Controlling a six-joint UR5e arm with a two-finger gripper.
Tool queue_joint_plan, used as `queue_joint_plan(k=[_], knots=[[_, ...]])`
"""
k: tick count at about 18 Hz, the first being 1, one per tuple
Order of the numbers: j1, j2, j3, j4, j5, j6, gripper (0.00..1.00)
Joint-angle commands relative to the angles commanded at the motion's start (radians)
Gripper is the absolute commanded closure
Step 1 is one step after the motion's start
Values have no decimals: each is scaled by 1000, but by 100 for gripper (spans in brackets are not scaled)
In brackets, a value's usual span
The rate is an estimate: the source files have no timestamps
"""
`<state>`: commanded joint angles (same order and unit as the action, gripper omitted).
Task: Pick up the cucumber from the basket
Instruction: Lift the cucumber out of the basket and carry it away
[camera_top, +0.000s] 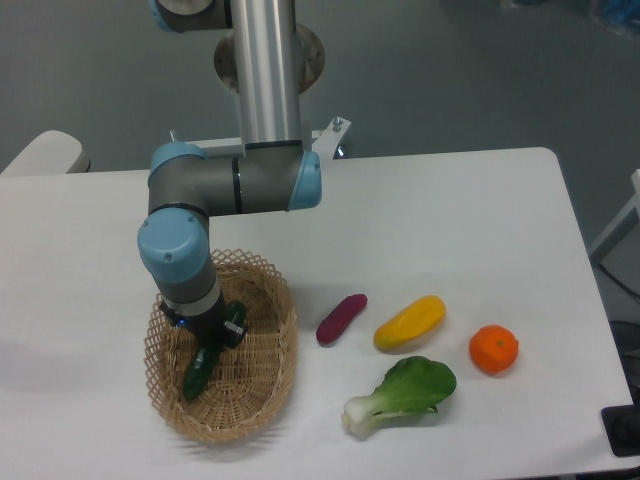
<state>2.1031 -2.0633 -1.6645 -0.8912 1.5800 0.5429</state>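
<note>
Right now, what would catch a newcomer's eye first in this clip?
The grey and blue arm reaching down into the wicker basket at front left, its gripper down at the dark green cucumber. Next, the row right of the basket: purple sweet potato, yellow vegetable, orange, with bok choy in front.

No readable text, labels or numbers.

cucumber (198, 372) top end hidden under pincer (212, 338), finger spacing unclear, arm cut off by top edge
</note>
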Motion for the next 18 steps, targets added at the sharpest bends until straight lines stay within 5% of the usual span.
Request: queue_joint_plan(k=[4,10,18], knots=[[50,14,97,-61,6,94,80],[221,61,224,-284,-2,363,80],[435,75,279,-337,-29,702,80]])
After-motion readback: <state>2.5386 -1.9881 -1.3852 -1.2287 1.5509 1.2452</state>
